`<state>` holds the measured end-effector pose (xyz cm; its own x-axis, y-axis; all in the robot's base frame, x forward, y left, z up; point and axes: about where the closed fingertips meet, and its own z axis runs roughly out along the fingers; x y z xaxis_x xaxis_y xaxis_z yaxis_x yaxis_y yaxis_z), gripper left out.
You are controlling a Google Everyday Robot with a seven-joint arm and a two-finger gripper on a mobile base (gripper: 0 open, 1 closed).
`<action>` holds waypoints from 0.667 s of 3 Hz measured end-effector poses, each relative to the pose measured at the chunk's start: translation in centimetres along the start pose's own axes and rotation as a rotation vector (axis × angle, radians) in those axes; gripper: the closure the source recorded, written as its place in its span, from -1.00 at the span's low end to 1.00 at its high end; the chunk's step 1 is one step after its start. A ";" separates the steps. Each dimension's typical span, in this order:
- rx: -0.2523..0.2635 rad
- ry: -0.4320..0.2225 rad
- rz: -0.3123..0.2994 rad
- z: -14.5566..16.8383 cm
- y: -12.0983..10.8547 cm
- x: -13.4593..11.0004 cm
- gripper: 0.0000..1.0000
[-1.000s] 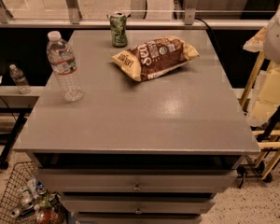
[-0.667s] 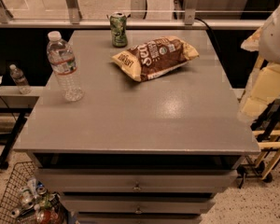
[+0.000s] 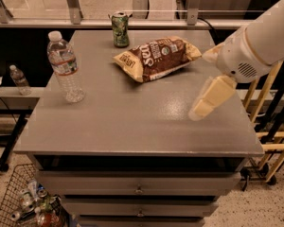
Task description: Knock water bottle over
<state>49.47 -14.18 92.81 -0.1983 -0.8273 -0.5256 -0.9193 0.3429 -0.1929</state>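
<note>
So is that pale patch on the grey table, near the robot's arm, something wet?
Camera view: probably only glare, a soft sheen of reflected light on the table, just left of the tool, which hangs over its right side. The same light glints on the water bottle and the chip bag, while the space beyond the table's left edge is dark.

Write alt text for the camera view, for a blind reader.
A water bottle stands upright near the left edge of a table; the gripper hangs over the right side, well apart. A green can and chip bag sit at the back.
</note>
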 end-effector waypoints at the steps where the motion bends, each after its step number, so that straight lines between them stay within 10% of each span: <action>1: 0.001 -0.314 -0.010 4.0 -0.5 -4.2 -1.00; 2: 0.007 -0.337 -0.006 3.5 -0.4 -5.5 -1.00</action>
<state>52.15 -8.19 92.93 -0.0680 -0.6358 -0.7688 -0.9175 0.3425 -0.2021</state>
